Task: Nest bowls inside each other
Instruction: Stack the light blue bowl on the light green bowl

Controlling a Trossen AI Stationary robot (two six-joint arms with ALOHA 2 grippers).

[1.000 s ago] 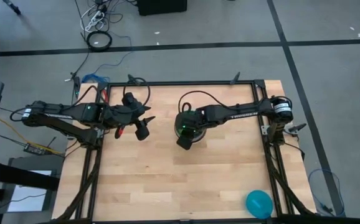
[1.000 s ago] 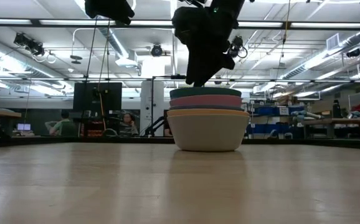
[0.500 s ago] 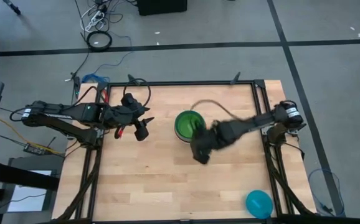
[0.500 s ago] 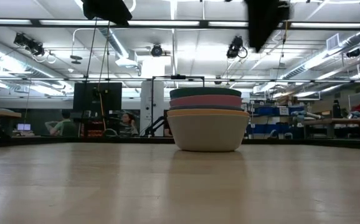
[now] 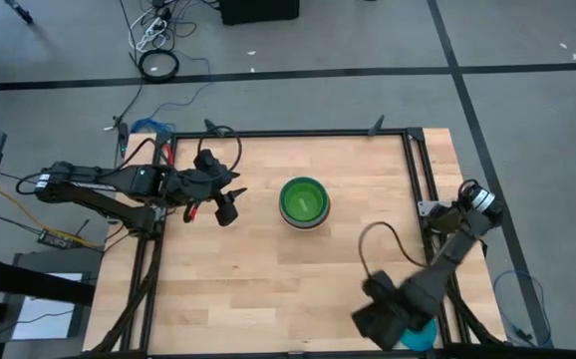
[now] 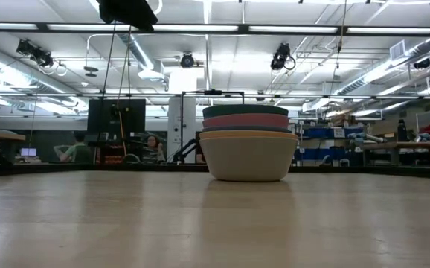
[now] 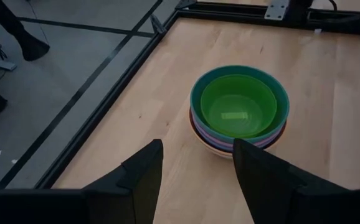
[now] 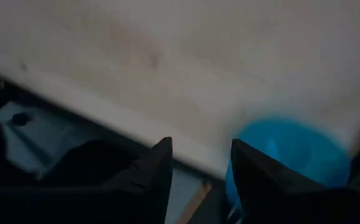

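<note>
A stack of nested bowls [image 5: 303, 202] stands on its grey-white bottom bowl [image 6: 248, 160] near the middle of the table, toward the far side. The lime green bowl [image 7: 238, 106] sits innermost, within the teal one [image 7: 195, 93]. A cyan bowl [image 5: 424, 335] rests at the near right corner, partly hidden by my right arm. My right gripper [image 5: 376, 319] hovers open just left of it, over the table's near edge; in its wrist view [image 8: 198, 168] the cyan bowl [image 8: 289, 155] lies beside one finger. My left gripper [image 5: 226, 209] waits open left of the stack.
A dark metal frame [image 5: 418, 170] runs along the table's far and side edges. The near edge of the table [image 8: 105, 109] lies right under my right gripper, with floor beyond it. Bare wood [image 5: 248, 289] spreads across the near left.
My right gripper has left its place above the stack and swung fast toward the table's near right corner, rolling as it went, and now hangs beside the cyan bowl. The stack, with the lime green bowl on top, has stayed where it was.
</note>
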